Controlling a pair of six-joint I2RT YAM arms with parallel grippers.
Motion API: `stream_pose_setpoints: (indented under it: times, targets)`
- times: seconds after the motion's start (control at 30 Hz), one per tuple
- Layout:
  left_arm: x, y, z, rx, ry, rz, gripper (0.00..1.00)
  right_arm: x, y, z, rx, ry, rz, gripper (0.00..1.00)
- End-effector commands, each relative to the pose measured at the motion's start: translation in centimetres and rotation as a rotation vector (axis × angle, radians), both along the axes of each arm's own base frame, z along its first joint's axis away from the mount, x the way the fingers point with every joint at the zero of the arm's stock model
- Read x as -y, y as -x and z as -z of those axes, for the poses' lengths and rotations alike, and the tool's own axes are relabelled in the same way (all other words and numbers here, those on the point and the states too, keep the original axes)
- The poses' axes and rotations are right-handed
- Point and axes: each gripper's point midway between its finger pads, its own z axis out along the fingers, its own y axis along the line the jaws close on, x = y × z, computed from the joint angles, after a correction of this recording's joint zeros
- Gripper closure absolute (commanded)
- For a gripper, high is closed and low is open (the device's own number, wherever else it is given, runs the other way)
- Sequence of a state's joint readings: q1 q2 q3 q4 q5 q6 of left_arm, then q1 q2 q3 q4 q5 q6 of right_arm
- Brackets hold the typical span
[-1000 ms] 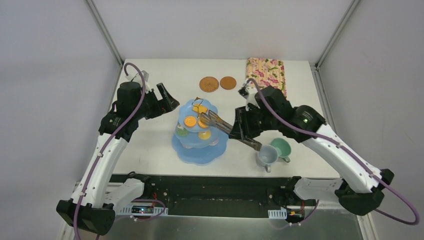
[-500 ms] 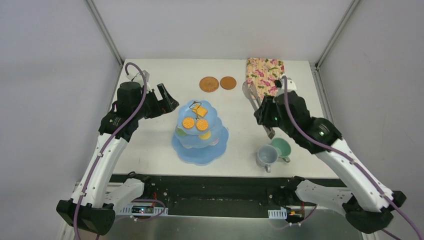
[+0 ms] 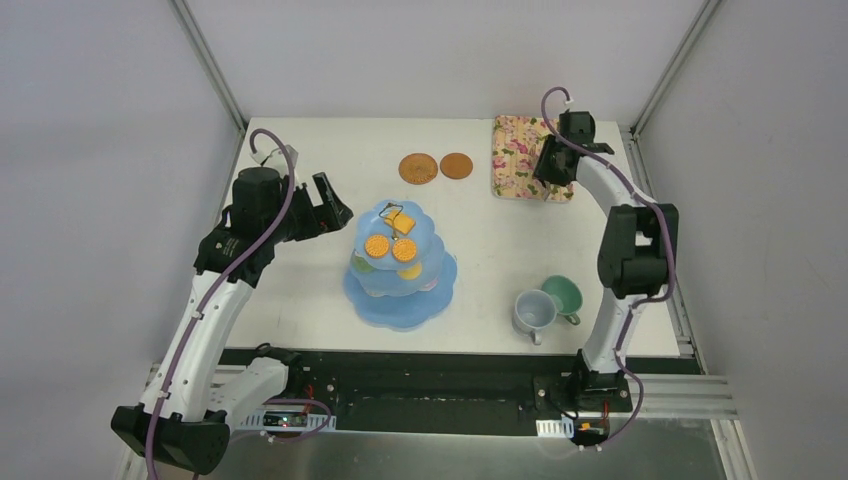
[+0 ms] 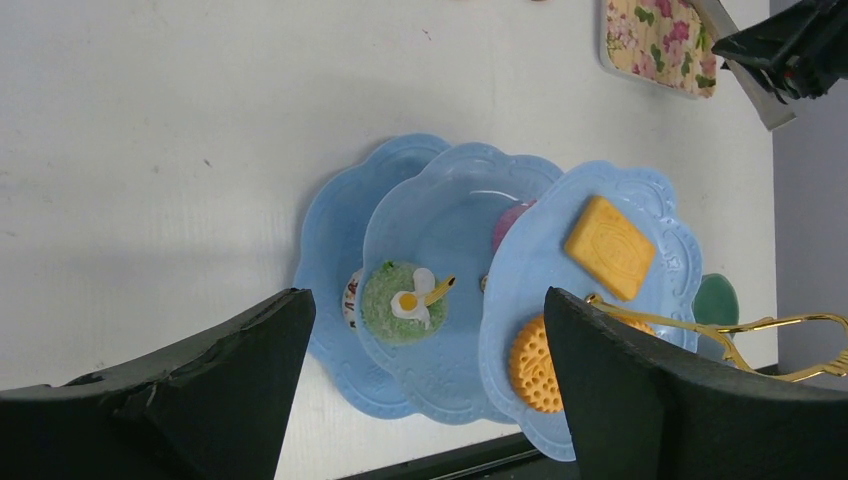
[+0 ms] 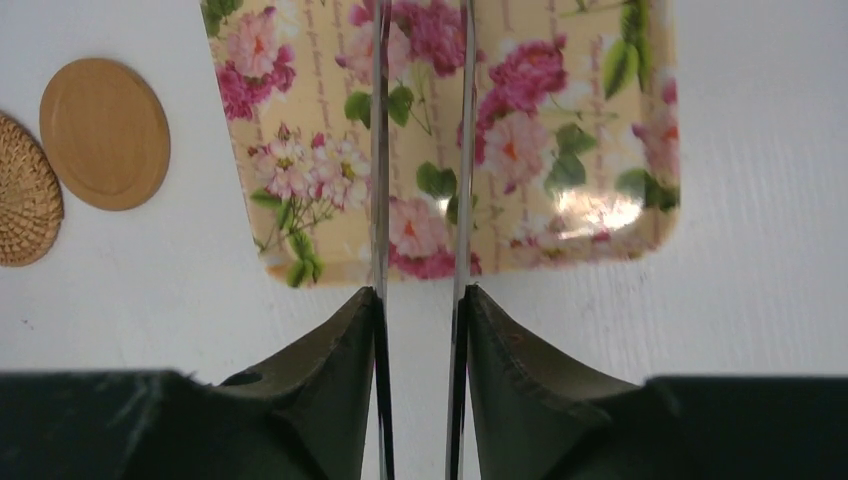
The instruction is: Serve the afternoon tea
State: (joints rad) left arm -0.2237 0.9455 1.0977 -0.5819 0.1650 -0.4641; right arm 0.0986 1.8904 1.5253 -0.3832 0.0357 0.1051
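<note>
The light-blue three-tier stand (image 3: 400, 290) stands mid-table with orange biscuits (image 3: 378, 245) on its top tier. In the left wrist view the top tier (image 4: 600, 300) carries a rectangular biscuit (image 4: 610, 247) and a round one (image 4: 535, 362), and a green donut (image 4: 405, 300) lies on the middle tier. My left gripper (image 3: 335, 200) (image 4: 425, 300) hangs open just left of the stand, holding nothing. My right gripper (image 3: 553, 165) (image 5: 420, 300) is shut on the metal tongs (image 5: 380, 150), whose arms reach out over the floral tray (image 5: 560, 150). A grey-blue cup (image 3: 533, 312) and a green cup (image 3: 562, 294) sit front right.
Two brown round coasters (image 3: 418, 168) (image 3: 456, 165) lie at the back centre, left of the floral tray (image 3: 520, 150). The right wrist view shows a smooth coaster (image 5: 105, 133) and a woven one (image 5: 20, 205). The stand's gold handle (image 4: 780, 325) sticks out above its top tier.
My right arm has swung from the stand to the back right corner, carrying the tongs over the floral tray. The left arm has barely moved.
</note>
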Motion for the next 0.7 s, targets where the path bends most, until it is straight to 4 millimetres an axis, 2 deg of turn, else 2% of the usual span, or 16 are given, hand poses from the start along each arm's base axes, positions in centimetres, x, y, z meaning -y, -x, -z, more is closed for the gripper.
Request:
stream_pose_setpoints:
  times: [0.0, 0.07, 0.23, 0.4, 0.5, 0.57, 0.67]
  targets:
    - [-0.6, 0.4, -1.7, 0.051, -0.035, -0.004, 0.11, -0.7, -3.9, -1.4, 0.076, -0.001, -0.111, 0.61]
    - [-0.6, 0.5, -1.5, 0.046, -0.033, -0.009, 0.11, -0.2, -4.2, -0.3, 0.051, 0.032, -0.129, 0.6]
    - [-0.7, 0.6, -1.2, 0.039, -0.031, -0.015, 0.11, 0.4, -3.4, 2.3, -0.024, 0.048, -0.132, 0.56]
    - [-0.4, 0.5, -1.2, 0.033, -0.024, -0.002, 0.11, 0.8, -2.9, 3.9, -0.089, 0.045, -0.112, 0.47]
    - [-0.1, 0.6, -1.2, 0.029, -0.013, 0.012, 0.11, 0.9, -3.6, 3.7, -0.111, 0.045, -0.091, 0.42]
    - [0.0, 0.7, -1.5, 0.028, -0.011, 0.018, 0.11, 1.5, -3.9, 3.4, -0.12, 0.068, -0.06, 0.34]
    - [0.0, 0.9, -1.7, 0.025, -0.015, 0.025, 0.11, 1.3, -4.5, 1.6, -0.091, 0.04, -0.006, 0.27]
